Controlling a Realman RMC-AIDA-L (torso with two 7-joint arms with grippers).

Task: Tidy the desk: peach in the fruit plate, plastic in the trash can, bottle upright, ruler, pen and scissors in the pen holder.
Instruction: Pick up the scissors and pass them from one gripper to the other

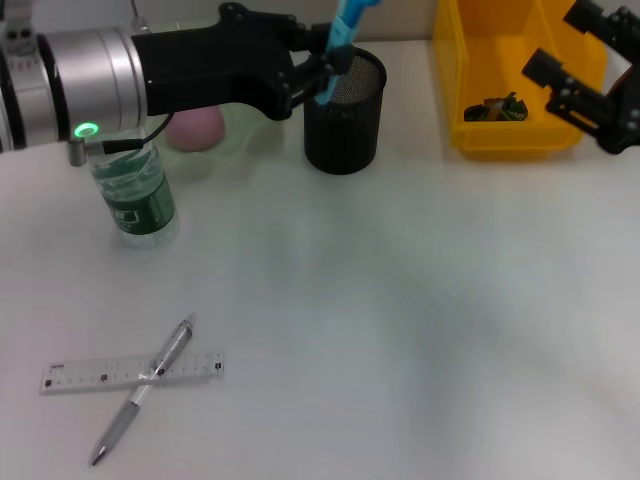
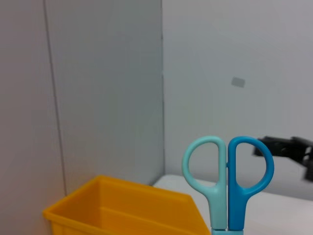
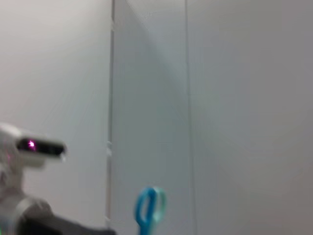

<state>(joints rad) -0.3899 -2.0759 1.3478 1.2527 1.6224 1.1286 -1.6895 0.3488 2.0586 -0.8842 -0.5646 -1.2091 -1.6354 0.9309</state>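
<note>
Left gripper (image 1: 322,75) clamped on blue scissors (image 1: 343,40), blades down at rim of black mesh pen holder (image 1: 344,125) near surface's far edge. Right gripper (image 1: 590,75) over yellow trash can (image 1: 510,135) at far right corner; fingers open. Bottle (image 1: 135,195) upright, left side. Pen (image 1: 145,385) lying across ruler (image 1: 130,372), near left corner. Peach (image 1: 195,128) behind bottle.

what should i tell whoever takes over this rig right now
Left claw shut on scissors, blades just above the pen holder, not released.
Right claw moving over the yellow bin.
Done: peach on plate, bottle upright, dark scraps in the bin.
Left: drop scissors; ruler and pen, crossed at the table's near left, go in the holder.
</note>
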